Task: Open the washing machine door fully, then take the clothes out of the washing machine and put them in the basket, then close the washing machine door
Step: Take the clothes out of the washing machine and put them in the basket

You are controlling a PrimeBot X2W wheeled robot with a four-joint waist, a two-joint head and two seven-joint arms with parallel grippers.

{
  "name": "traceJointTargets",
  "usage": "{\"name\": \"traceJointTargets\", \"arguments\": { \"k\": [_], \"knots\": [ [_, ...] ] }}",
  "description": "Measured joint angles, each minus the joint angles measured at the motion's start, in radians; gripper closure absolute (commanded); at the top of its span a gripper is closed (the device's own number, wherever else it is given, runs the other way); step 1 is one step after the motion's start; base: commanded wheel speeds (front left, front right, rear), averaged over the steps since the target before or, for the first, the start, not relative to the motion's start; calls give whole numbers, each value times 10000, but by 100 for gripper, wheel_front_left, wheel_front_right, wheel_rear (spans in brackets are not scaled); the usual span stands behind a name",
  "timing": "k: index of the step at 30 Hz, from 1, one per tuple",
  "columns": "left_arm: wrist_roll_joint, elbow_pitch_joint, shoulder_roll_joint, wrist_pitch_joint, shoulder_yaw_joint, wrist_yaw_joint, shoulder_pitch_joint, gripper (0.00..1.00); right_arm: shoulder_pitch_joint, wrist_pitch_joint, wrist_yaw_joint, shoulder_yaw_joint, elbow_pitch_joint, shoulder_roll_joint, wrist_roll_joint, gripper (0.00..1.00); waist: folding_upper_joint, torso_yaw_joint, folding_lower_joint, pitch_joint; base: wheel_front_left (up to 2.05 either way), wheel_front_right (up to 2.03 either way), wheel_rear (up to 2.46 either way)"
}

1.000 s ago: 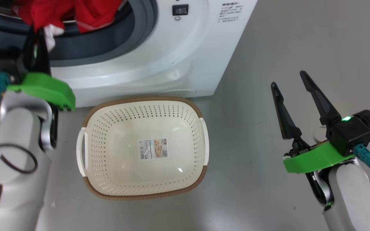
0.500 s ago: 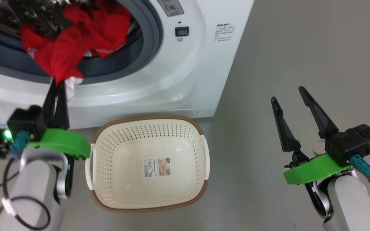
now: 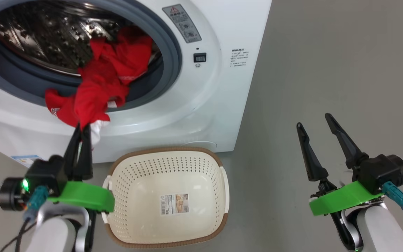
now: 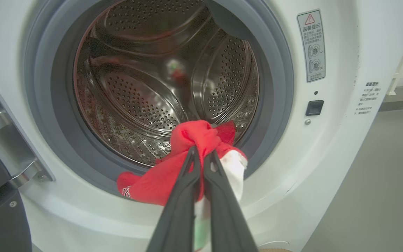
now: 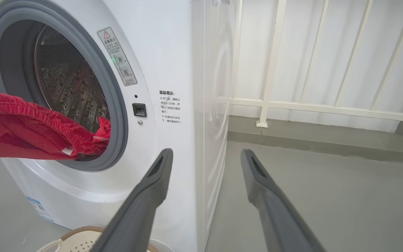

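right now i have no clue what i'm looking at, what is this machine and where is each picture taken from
This is a wheeled robot with two arms, each ending in a gripper with two long dark fingers. One picture looks down from its head; the other two look along each wrist's fingers. The left gripper is shut on red clothes hanging out of the open mouth of the white washing machine. The right gripper is open and holds nothing. A cream basket stands on the grey floor before the machine, with a paper label inside.
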Motion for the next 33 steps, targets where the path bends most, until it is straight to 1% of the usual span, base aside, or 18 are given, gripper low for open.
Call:
{"name": "traceJointTargets", "arguments": {
  "k": [7,11,12,18,20,23,24,25,33],
  "knots": [
    [-2,-1499,104,604,-136,326,963,100,288,0,0,-8,2,29,113,0,0,10,0,-266,0,0,0],
    [-117,-1950,90,805,-222,326,1197,100,288,0,0,-25,-8,25,113,0,0,1,0,-221,0,0,0],
    [-268,-2176,-4,965,-343,326,1365,100,288,0,0,-31,-31,23,113,0,0,-12,0,-171,0,0,0],
    [-564,-2247,-282,1137,-635,267,1608,100,279,0,0,-33,-142,27,111,0,0,-78,0,82,0,0,0],
    [-771,-2073,-399,1183,-771,121,1609,100,273,0,0,-31,-148,29,111,0,0,-114,0,212,0,0,0],
    [-792,-1415,-477,1223,-980,27,1601,100,239,0,0,-21,-150,31,111,0,0,-166,0,418,0,0,0],
    [-849,-834,-520,1221,-1055,-84,1568,100,178,0,0,6,-159,36,111,0,0,-205,0,556,0,0,0],
    [-849,-834,-520,1221,-1055,-84,1568,100,178,0,0,6,-159,36,111,0,0,-205,0,556,0,0,0],
    [-1149,1873,-1034,1047,-1327,-704,719,100,-170,0,0,19,-240,65,111,0,0,-351,0,1136,0,0,0]
  ]
}}
